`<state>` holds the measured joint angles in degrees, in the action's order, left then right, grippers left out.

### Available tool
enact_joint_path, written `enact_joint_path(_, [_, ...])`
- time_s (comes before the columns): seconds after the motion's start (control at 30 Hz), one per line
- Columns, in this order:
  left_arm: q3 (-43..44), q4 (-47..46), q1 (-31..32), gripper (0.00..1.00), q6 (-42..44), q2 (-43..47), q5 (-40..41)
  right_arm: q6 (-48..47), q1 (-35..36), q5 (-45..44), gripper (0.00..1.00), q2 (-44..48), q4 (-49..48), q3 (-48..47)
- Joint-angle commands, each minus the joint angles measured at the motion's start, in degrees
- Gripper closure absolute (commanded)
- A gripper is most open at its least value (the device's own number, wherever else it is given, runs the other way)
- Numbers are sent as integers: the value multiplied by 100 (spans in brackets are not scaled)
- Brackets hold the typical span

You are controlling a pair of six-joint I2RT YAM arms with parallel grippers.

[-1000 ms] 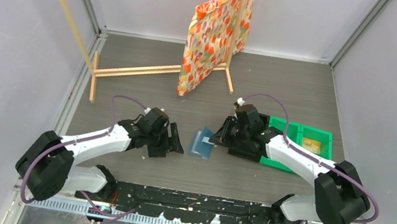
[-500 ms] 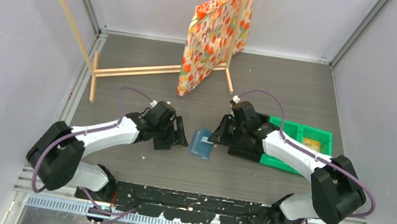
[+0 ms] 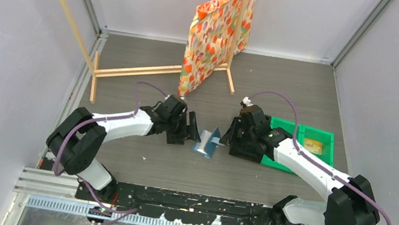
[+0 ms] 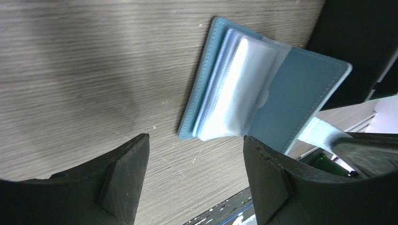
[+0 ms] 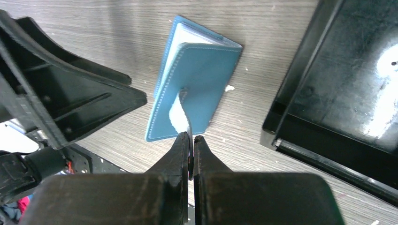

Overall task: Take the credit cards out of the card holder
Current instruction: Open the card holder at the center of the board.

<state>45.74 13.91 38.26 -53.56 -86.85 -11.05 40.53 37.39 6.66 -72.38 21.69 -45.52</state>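
Observation:
The teal-blue card holder lies mid-table, its cover raised off the pale translucent sleeve leaves. My right gripper is shut on the thin pale strap fixed to the cover. My left gripper stands open just left of the holder, nothing between its fingers. No credit cards can be made out inside the sleeves. One tan-yellow card lies in the green bin.
A black tray sits right beside the holder, under my right arm, with the green bin to the right of it. A patterned orange bag hangs on a wooden rack at the back. My left gripper and right gripper nearly face each other.
My left arm has swung right, up to the holder. My right gripper, still shut on the strap, has lifted the cover so the holder stands partly open.

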Motion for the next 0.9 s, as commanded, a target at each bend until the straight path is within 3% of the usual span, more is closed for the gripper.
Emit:
enact_joint_path(0.0, [99, -614, 52, 26, 15, -173, -335, -117, -3, -216, 99, -5, 91, 101])
enact_joint_path(0.13, [383, -384, 226, 25, 138, -489, -327, -98, -3, -220, 96, -39, 89, 21])
enact_joint_path(0.27, [687, -187, 428, 23, 237, -720, -220, -45, 2, -187, 62, -65, 87, -78])
enact_joint_path(0.37, [760, -160, 524, 24, 266, -752, -101, 32, 3, -89, 46, -40, -13, -103])
enact_joint_path(0.6, [854, -139, 576, 24, 302, -767, -67, 180, 16, 111, 31, -80, -189, -189])
enact_joint_path(0.87, [957, -223, 665, 25, 425, -839, -176, 489, 110, 138, 32, -189, -346, -172])
